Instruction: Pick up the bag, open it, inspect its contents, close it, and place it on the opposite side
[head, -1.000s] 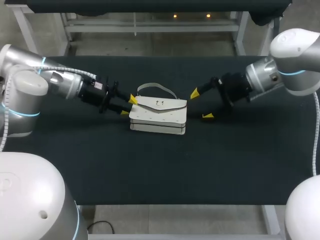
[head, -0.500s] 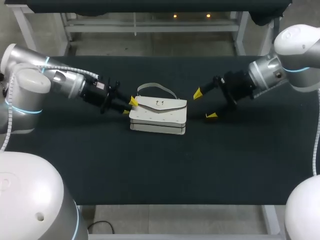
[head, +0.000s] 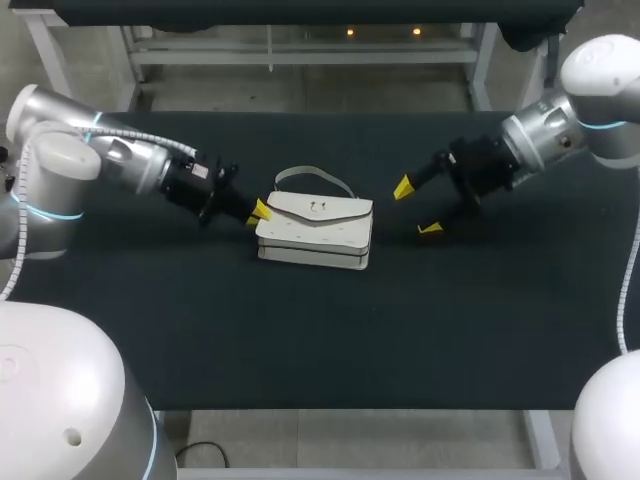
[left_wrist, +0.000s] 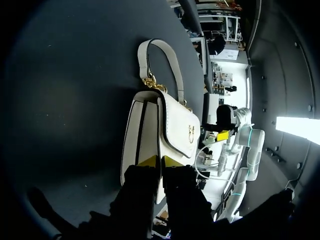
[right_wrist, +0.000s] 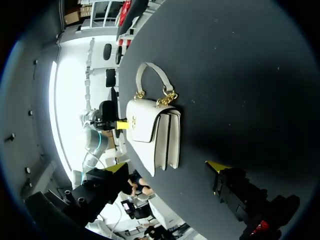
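Observation:
A white handbag (head: 315, 232) with a flap, a gold clasp and a short handle lies flat in the middle of the black table. My left gripper (head: 258, 211) is at the bag's left end. In the left wrist view the bag (left_wrist: 175, 120) lies just ahead, and the left gripper (left_wrist: 159, 161) is shut, its two yellow tips pinching the edge of the bag's front panel from both sides. My right gripper (head: 417, 208) stands open to the right of the bag, clear of it. In the right wrist view the bag (right_wrist: 150, 130) lies ahead of the wide-open right gripper (right_wrist: 167, 166).
The black table (head: 300, 340) has bare cloth in front of the bag and on both sides. Its front edge runs along the near side, its back edge behind the bag's handle (head: 312, 177).
My left gripper's fingers have come together on the bag's left end. My right gripper has drawn back to the right, away from the bag, and stayed open.

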